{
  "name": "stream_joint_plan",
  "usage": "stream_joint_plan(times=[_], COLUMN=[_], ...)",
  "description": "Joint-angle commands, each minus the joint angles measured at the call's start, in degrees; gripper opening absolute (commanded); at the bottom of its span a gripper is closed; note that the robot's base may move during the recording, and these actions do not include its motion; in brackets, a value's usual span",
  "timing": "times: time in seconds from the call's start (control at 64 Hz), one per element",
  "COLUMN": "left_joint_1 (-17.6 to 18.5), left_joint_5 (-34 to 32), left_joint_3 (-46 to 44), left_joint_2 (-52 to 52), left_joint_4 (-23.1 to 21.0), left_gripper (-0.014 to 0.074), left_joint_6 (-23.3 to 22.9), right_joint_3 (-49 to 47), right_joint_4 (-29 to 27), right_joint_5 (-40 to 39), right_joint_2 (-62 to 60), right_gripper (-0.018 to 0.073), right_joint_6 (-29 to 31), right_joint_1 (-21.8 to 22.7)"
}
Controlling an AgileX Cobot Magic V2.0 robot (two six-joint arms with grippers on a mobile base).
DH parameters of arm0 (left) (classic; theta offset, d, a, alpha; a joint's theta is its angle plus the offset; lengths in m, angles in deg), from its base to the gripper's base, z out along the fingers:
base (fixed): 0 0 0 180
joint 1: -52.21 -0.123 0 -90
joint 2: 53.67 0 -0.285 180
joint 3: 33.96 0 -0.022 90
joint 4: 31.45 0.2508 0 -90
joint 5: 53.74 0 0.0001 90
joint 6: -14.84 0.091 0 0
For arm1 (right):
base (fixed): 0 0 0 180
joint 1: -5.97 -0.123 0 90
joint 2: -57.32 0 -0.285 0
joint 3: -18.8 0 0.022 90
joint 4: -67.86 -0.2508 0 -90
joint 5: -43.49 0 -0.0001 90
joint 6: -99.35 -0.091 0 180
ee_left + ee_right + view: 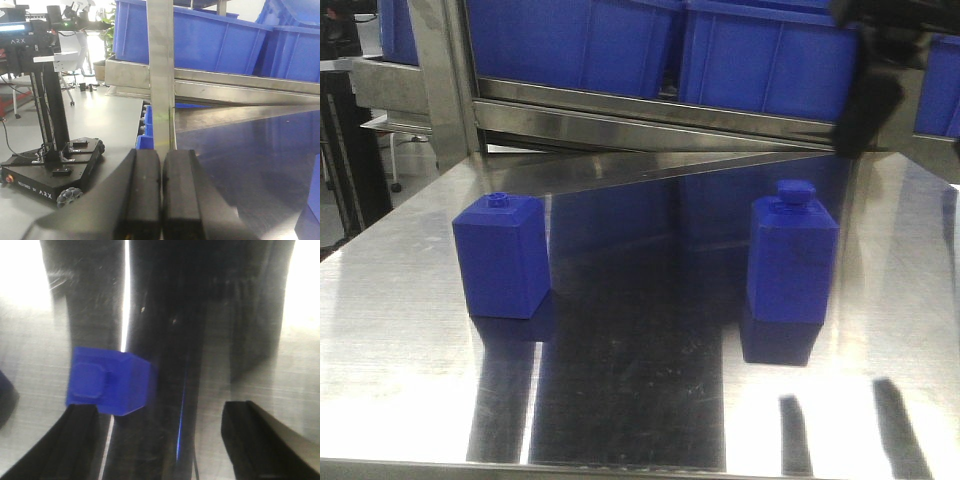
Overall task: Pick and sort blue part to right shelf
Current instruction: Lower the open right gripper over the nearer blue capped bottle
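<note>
Two blue parts stand on the steel table: one on the left and one on the right, each with a small cap on top. My right gripper is open and looks down at a slant at one blue part, which stands just ahead of its left finger, off the middle of the gap. The right arm shows dark and blurred above the right part. My left gripper is shut and empty at the table's left edge. The steel shelf with blue bins stands behind the table.
A steel upright post of the rack rises straight ahead of my left gripper, with blue bins behind it. A black wheeled robot base stands on the floor to the left. Something blue shows below the rack.
</note>
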Motion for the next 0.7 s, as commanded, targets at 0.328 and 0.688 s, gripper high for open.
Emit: stream_joint_plan(times=[0.328, 0.688], left_joint_1=[0.18, 0.18], left_joint_5=[-5.09, -5.09], left_joint_3=[1.37, 1.37], left_joint_2=[1.34, 1.34], left_joint_4=[-0.39, -0.39], left_gripper=[0.0124, 0.0124], left_joint_6=[-0.46, -0.46], right_joint_3=[-19.32, -21.3], right_joint_4=[-0.29, -1.54], right_joint_5=[12.41, 13.51], right_joint_2=[13.41, 18.9], right_gripper=[0.0589, 0.0589], right_joint_6=[-3.67, -3.67], right_joint_1=[-4.38, -5.15])
